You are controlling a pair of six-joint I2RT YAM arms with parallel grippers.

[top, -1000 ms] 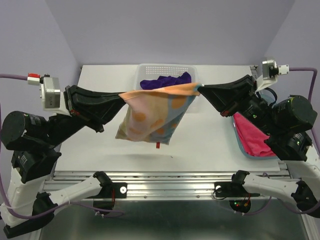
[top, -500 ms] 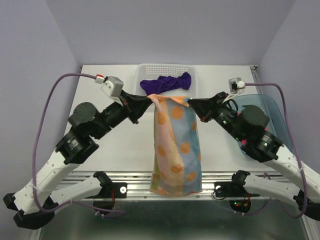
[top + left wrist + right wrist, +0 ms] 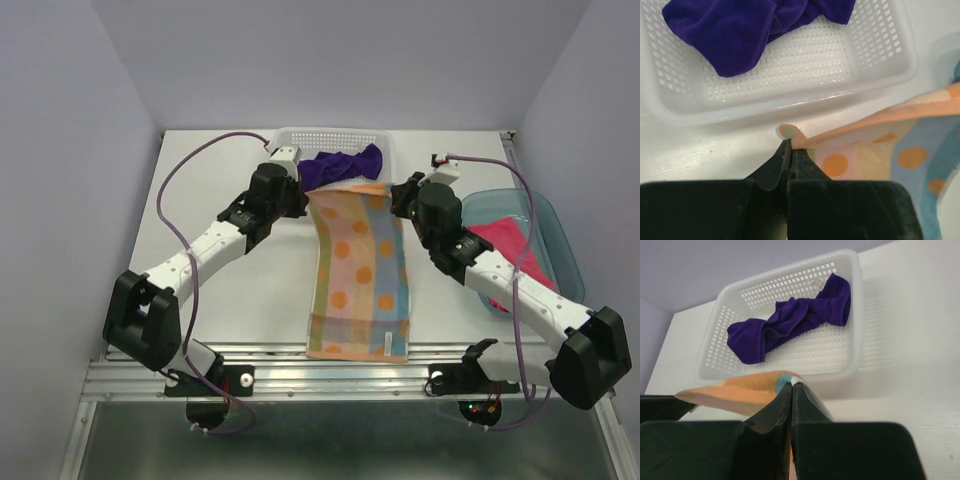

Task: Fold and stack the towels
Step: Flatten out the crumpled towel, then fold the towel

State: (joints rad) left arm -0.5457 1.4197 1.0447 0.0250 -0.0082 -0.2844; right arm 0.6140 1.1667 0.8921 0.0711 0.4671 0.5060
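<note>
1. Left arm: the left fingers are pressed together on the far-left corner of the orange polka-dot towel. In the left wrist view I see a small tab of cloth standing out past the fingertips. No gap shows between them.

2. Right arm: the right fingers are pressed together on the far-right corner of the same towel. In the right wrist view I see the orange hem and a pale blue stripe running away from the fingertips to the left.

3. Orange polka-dot towel: it is spread open between the two arms, its far corners held up off the bench. Its long side runs from the basket toward the near edge of the bench. The far hem is just beside the near wall of the white perforated basket. The near hem lies at the front edge of the bench. A small white label shows close to the near-right corner.

4. Dark purple towel: it sits bunched inside the basket. One end is draped toward the basket's right wall.

5. Pink towel: it lies in the translucent teal tray, to the right of the right arm. The arm covers part of it, so I cannot tell whether it is folded.
</note>
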